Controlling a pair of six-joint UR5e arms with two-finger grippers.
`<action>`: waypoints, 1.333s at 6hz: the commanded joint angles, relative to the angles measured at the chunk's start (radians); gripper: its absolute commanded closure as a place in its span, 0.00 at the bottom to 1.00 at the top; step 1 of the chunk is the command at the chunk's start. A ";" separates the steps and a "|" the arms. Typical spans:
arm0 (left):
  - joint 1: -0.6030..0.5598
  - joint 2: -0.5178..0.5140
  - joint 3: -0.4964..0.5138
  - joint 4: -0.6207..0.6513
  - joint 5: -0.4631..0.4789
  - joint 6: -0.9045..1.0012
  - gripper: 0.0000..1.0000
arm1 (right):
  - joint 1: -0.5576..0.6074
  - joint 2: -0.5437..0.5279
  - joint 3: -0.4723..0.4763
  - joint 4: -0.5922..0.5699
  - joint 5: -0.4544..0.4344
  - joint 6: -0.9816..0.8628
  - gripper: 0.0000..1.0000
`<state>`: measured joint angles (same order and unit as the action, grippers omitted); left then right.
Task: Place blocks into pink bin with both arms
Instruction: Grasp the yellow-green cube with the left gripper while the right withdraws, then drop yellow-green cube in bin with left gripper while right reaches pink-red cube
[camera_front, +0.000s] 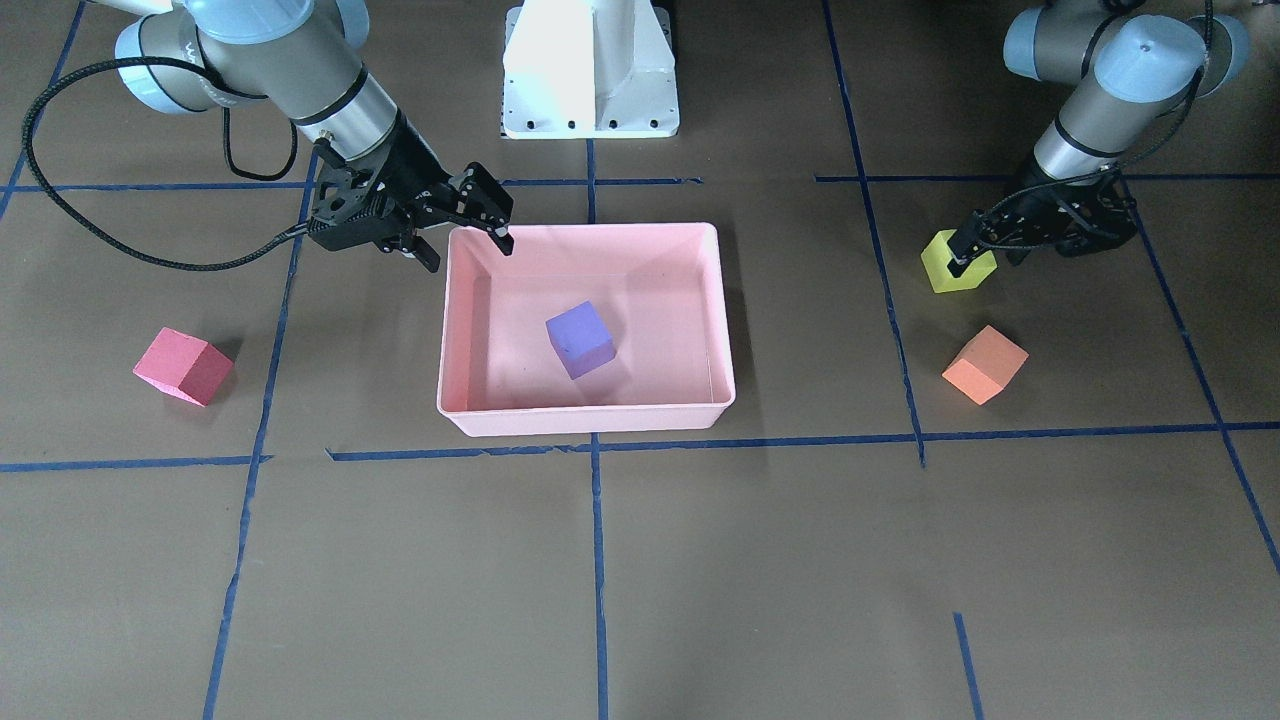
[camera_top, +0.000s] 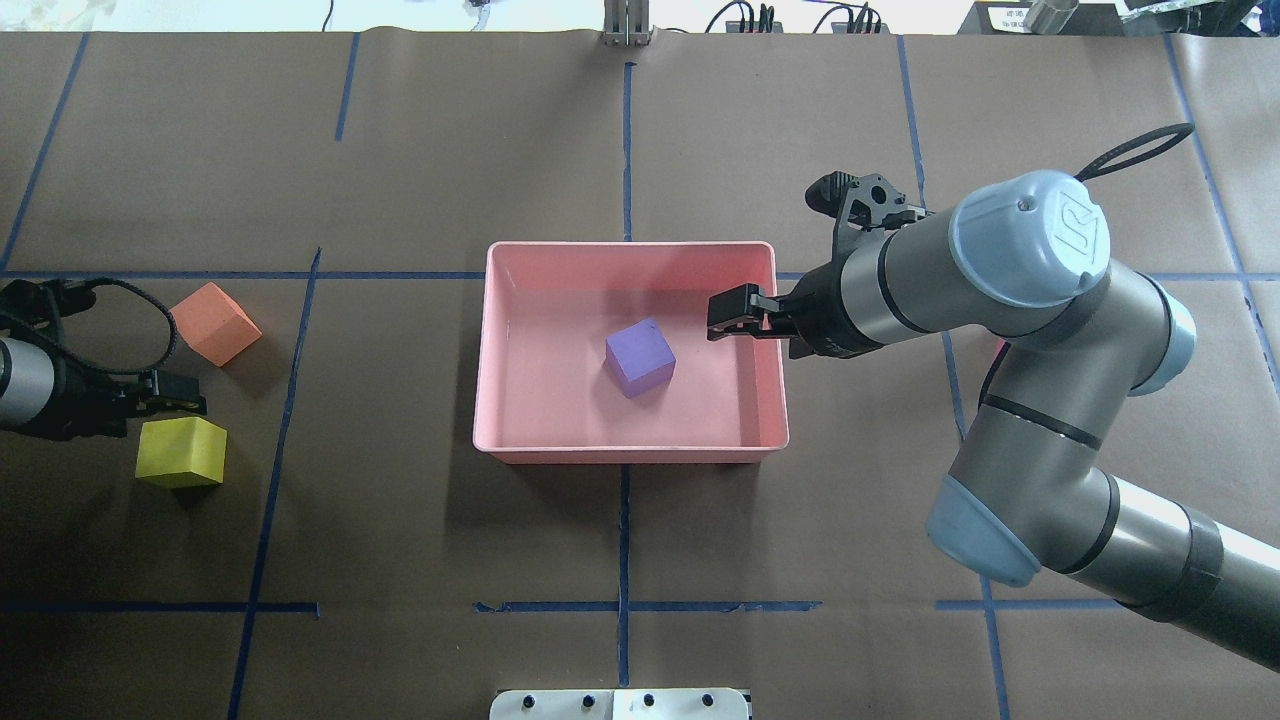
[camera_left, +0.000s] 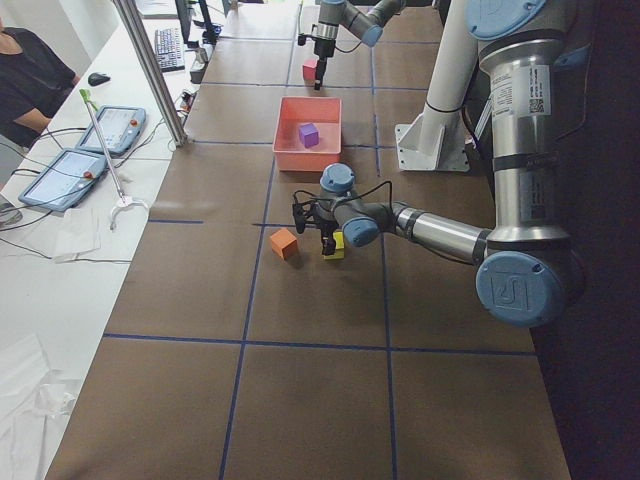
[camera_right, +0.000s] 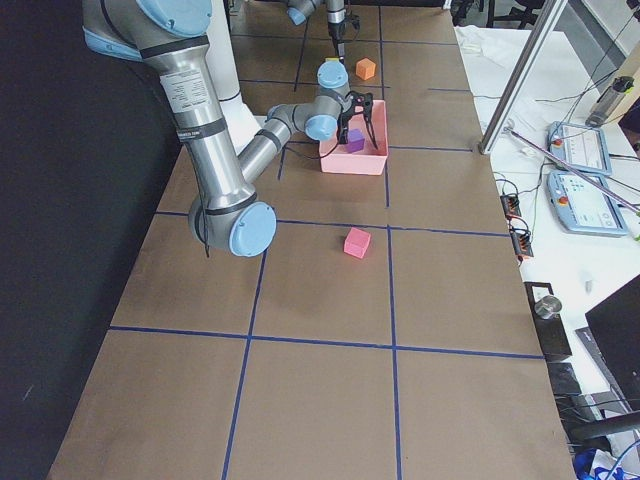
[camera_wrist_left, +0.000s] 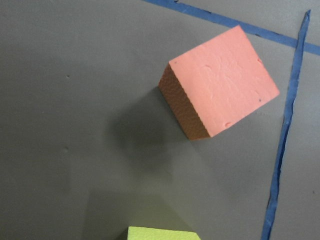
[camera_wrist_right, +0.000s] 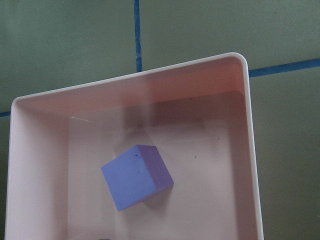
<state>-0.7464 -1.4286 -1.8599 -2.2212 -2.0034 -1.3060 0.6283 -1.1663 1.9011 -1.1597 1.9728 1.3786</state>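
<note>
While my right gripper (camera_front: 468, 252), jaws apart and empty, hangs over the pink bin (camera_front: 590, 418) at bench centre, purple block (camera_front: 579, 339) inside, my left gripper (camera_front: 962, 252) stands directly over the yellow-green block (camera_front: 945, 275) near the bench's left edge, the nearer arm; its jaws are wide open.

Right tool (camera_front: 468, 255) spread wide, tilted down; left tool (camera_front: 985, 256) low, jaws apart.
</note>
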 joint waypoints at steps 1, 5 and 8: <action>0.038 0.007 0.008 0.000 0.000 -0.001 0.00 | 0.001 -0.003 -0.004 0.000 0.000 -0.001 0.00; 0.048 -0.042 0.028 0.000 -0.005 -0.012 0.96 | 0.017 -0.076 0.053 0.000 0.017 -0.004 0.00; 0.048 -0.328 -0.050 0.002 -0.015 -0.265 1.00 | 0.172 -0.263 0.068 0.002 0.017 -0.248 0.00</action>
<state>-0.6984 -1.6223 -1.9021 -2.2211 -2.0174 -1.4571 0.7494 -1.3600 1.9648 -1.1593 1.9879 1.2383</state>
